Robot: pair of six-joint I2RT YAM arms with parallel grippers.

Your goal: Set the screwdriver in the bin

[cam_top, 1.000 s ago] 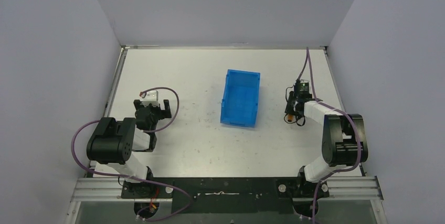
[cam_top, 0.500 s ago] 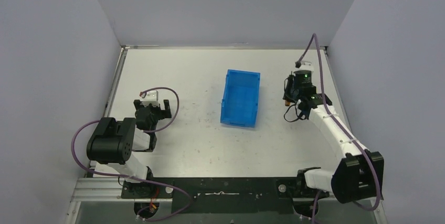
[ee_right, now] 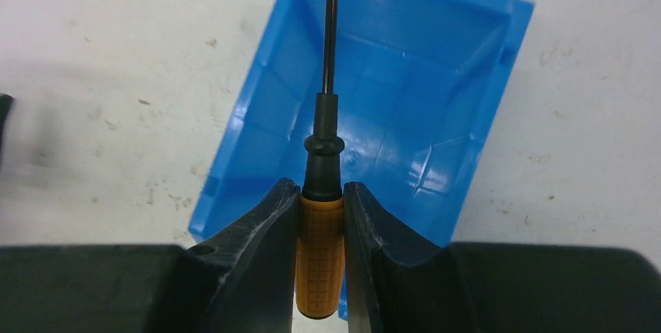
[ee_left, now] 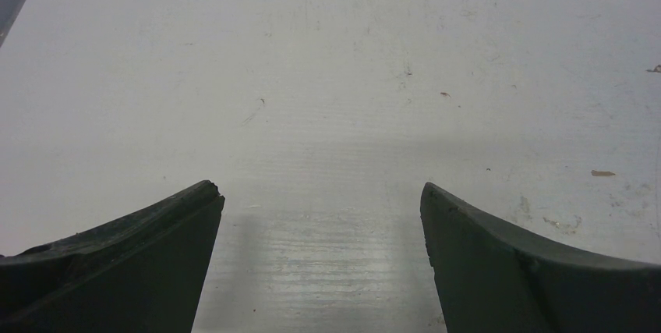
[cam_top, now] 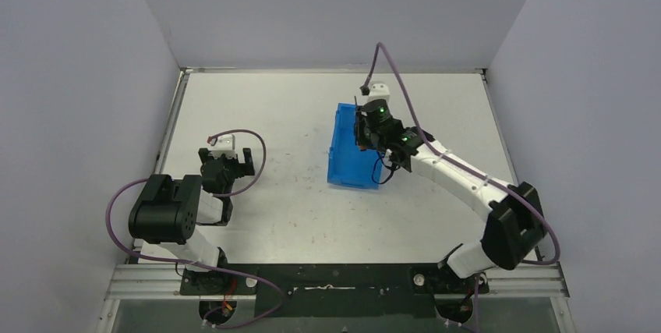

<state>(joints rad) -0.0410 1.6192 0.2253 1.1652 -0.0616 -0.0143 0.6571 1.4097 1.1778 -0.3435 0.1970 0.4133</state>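
Observation:
My right gripper point(ee_right: 321, 189) is shut on the orange handle of the screwdriver point(ee_right: 319, 255). The thin black shaft points away from the wrist, out over the blue bin point(ee_right: 436, 76). In the top view the right gripper point(cam_top: 366, 126) hangs above the bin point(cam_top: 347, 163), near its far right part. The bin stands on the table with nothing showing inside it. My left gripper point(cam_top: 226, 157) rests low at the left of the table. Its fingers stand wide open over bare tabletop point(ee_left: 321, 193).
The white table point(cam_top: 257, 107) is closed in by grey walls on the left, back and right. A metal rail point(cam_top: 327, 278) with both arm bases runs along the near edge. The right arm point(cam_top: 460, 177) stretches diagonally from its base toward the bin.
The right gripper closed on the screwdriver at the right side of the table, lifted it, and swung left to hang over the bin. The left arm has not moved.

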